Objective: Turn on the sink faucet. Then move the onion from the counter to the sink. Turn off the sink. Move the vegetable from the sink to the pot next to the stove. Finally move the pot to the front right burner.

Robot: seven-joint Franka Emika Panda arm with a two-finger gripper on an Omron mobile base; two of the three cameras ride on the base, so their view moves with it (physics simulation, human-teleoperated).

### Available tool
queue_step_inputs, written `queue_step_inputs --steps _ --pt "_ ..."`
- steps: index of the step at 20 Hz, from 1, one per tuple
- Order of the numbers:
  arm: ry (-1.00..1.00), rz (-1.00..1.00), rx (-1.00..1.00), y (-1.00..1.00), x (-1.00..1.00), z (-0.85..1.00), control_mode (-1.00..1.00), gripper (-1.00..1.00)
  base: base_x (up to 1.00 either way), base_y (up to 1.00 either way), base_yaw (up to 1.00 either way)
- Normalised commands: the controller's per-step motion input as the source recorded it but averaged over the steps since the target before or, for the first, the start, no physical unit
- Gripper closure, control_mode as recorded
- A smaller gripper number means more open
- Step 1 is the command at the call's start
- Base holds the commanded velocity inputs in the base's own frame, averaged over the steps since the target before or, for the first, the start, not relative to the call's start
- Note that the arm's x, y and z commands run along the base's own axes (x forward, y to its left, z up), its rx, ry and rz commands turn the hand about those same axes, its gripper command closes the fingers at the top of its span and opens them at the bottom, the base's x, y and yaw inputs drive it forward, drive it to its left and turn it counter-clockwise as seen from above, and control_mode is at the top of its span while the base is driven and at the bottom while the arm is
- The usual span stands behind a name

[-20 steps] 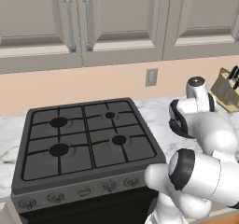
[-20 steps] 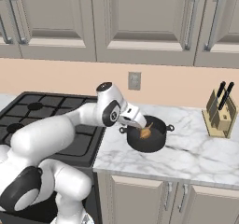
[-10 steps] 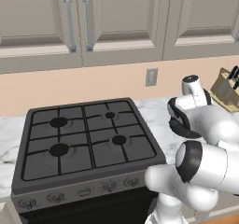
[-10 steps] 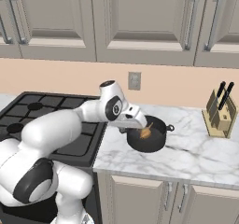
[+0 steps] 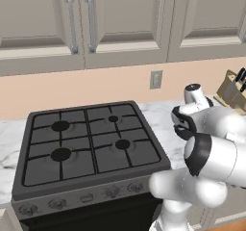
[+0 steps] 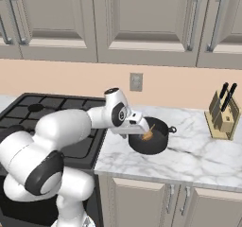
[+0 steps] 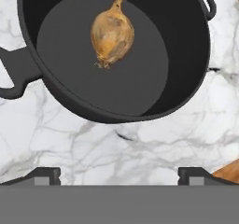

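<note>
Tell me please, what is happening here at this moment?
The robot arm hangs over the marble counter right of the stove. Its gripper is open and holds nothing. The onion already lies inside the black pot, which stands on the counter beside the stove. Moving the pot onto the front right burner is not yet done.

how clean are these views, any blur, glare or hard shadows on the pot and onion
Hand view: sharp, no glare; the onion is evenly lit inside the matte pot, which casts no visible shadow on the counter. Right base view: crisp, soft shading, no blur.
</note>
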Motion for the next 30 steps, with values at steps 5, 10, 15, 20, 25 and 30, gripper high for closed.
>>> queue_step_inputs --steps 5,10,15,20,25,30 --pt "0.11 0.08 0.02 -0.03 0.27 -0.12 -1.00 -1.00 0.00 0.00 0.00" --pt "0.07 0.11 0.03 -0.13 0.15 -0.18 -1.00 -1.00 0.00 0.00 0.00" --pt "0.08 0.11 0.03 -0.11 0.08 -0.33 -1.00 -1.00 0.00 0.00 0.00" --pt "0.06 0.13 0.04 -0.04 0.16 -0.34 -1.00 -1.00 0.00 0.00 0.00" --pt "0.03 0.14 0.05 -0.01 0.08 -0.26 -1.00 -1.00 0.00 0.00 0.00" --pt "0.00 0.17 0.02 0.00 -0.01 -0.08 -1.00 -1.00 0.00 0.00 0.00"
